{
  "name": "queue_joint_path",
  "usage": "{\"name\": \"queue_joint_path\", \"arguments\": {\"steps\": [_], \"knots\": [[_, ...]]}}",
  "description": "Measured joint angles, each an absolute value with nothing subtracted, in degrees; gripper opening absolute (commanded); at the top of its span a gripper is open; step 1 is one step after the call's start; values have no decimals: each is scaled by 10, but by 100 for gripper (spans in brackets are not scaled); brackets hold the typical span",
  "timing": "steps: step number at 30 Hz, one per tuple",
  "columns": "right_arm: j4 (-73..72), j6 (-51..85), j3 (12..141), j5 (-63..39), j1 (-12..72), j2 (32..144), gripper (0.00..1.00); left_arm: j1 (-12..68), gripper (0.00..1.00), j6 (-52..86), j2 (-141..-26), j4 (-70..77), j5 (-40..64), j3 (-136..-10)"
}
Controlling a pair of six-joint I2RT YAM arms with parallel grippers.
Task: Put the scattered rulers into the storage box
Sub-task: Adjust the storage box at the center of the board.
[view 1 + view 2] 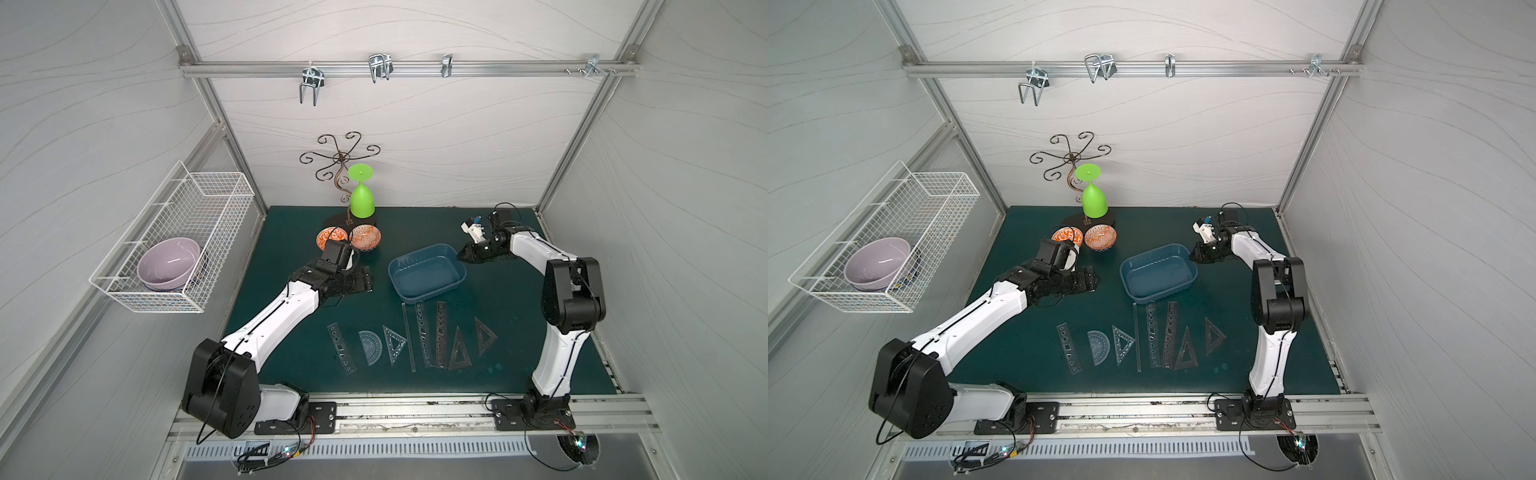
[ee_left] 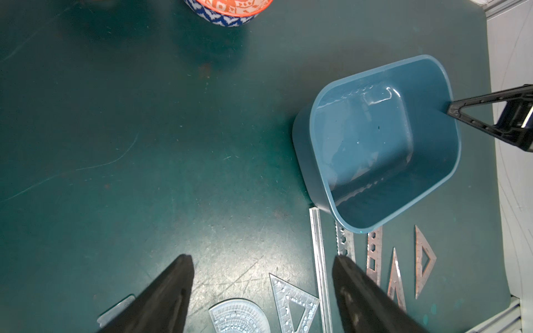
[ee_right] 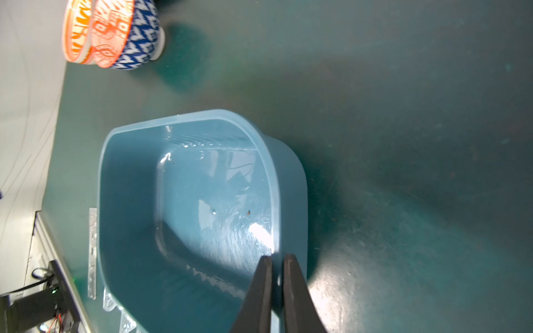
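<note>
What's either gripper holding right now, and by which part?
Right gripper pinches the box by its rim; left gripper is open, holding nothing.

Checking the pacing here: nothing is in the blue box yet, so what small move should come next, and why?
Probably turn and shift the box with the right gripper, so it sits straight and clear of the rulers. The right gripper is shut on the storage box rim, apparently to move it; the box is empty and all the rulers lie on the mat.

2 orange bowls (image 1: pixel 365 242), green goblet (image 1: pixel 362 203), wire basket (image 1: pixel 216 232)
</note>
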State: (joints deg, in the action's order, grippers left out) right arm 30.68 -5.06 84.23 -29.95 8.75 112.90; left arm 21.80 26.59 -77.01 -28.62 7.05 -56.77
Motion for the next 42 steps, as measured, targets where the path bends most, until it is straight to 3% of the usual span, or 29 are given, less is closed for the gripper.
{"name": "queue_joint_path", "arguments": {"steps": [13,19,26,33,42], "knots": [[337,-83,854,-329,88,1129,12,218,81,257,-766,-287,46,-568],[324,-6,851,-293,88,1132,4,218,81,257,-766,-287,47,-568],[293,72,846,-254,88,1141,4,218,81,257,-766,-287,47,-568],[259,97,835,-243,90,1142,13,218,81,257,-766,-287,47,-568],[250,113,829,-236,89,1142,47,218,81,258,-766,-289,49,-568]]}}
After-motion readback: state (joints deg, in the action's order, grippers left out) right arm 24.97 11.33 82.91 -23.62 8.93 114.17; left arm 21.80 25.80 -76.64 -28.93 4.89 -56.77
